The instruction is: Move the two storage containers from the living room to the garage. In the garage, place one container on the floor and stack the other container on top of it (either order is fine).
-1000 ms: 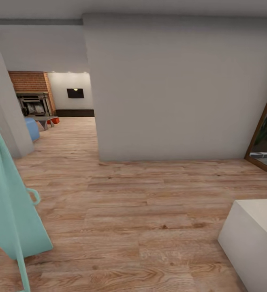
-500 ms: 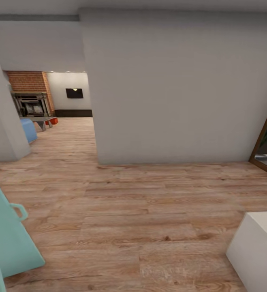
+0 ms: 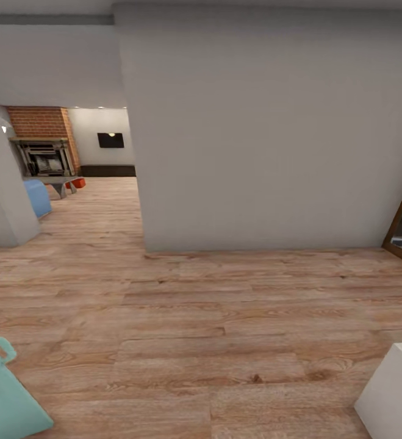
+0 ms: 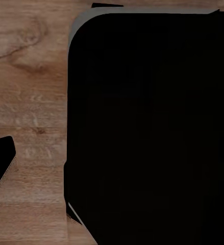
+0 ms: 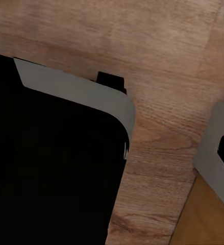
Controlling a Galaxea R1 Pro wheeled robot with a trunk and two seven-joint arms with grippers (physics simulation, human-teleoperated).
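Head view: a light wood-plank floor (image 3: 225, 317) meets a plain white wall (image 3: 262, 134). No writing is legible. Far left, through an opening, lies the living room (image 3: 72, 158), with a brick fireplace (image 3: 42, 146), a blue sofa (image 3: 36, 196) and one red-orange storage container (image 3: 78, 182) on the floor, well away from the robot.

Left wrist view: a dark robot body (image 4: 147, 127) above planks.

Right wrist view: similar dark bodywork (image 5: 50, 163) over planks. Whether either gripper is open or holding anything cannot be told.

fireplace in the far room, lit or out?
Cannot tell. The brick fireplace is small and far off through the doorway in the head view; its firebox reads as grey and dark, with no clear flame, but the detail is too blurred to settle.
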